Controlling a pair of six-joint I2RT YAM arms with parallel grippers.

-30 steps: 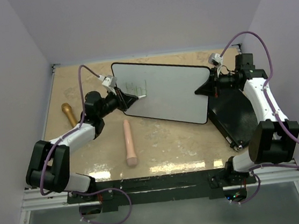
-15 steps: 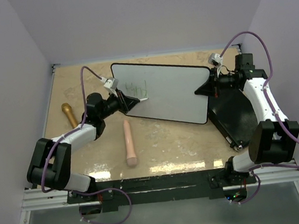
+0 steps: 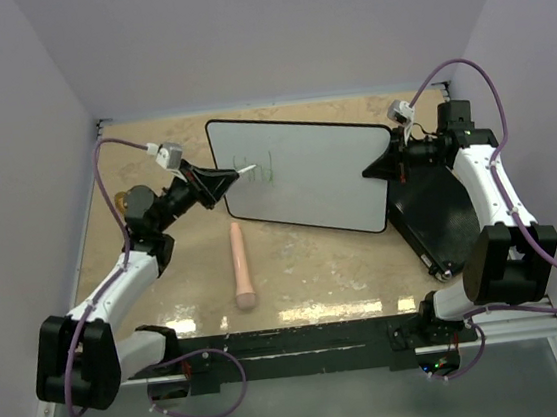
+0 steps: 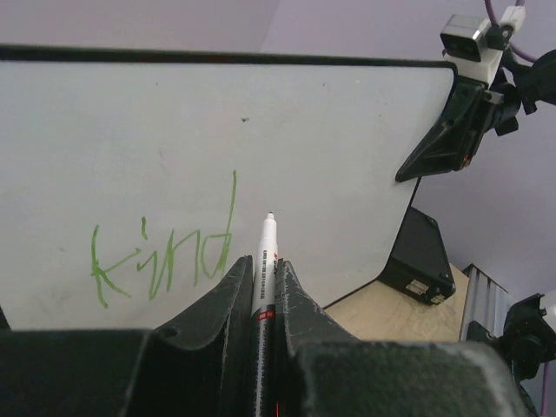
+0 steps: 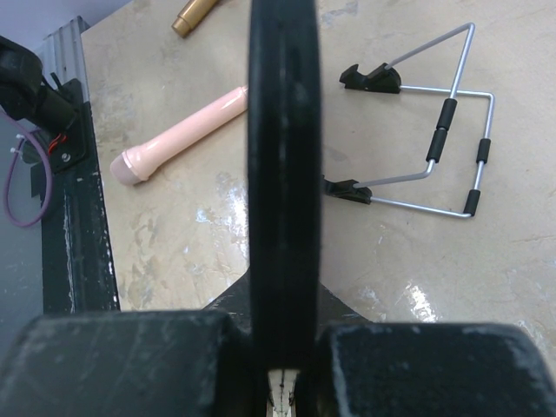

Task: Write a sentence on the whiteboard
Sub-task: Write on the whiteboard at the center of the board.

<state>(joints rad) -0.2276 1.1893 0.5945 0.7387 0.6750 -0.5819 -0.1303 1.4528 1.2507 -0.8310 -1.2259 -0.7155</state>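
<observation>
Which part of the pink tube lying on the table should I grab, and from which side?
Grip the pink tube mid-shaft, straight down from above, fingers closing across its width. It lies flat on the table, pointing away from the arms; its near end flares, so the even middle likely seats better.

Left pincer (image 3: 229,177) clamped, arm extended, right pincer (image 3: 376,170) clamped, arm bent inward

Both arms (image 3: 114,284) have white shells, bulky black joints (image 3: 511,264) and looping purple cables (image 3: 462,60).
</observation>
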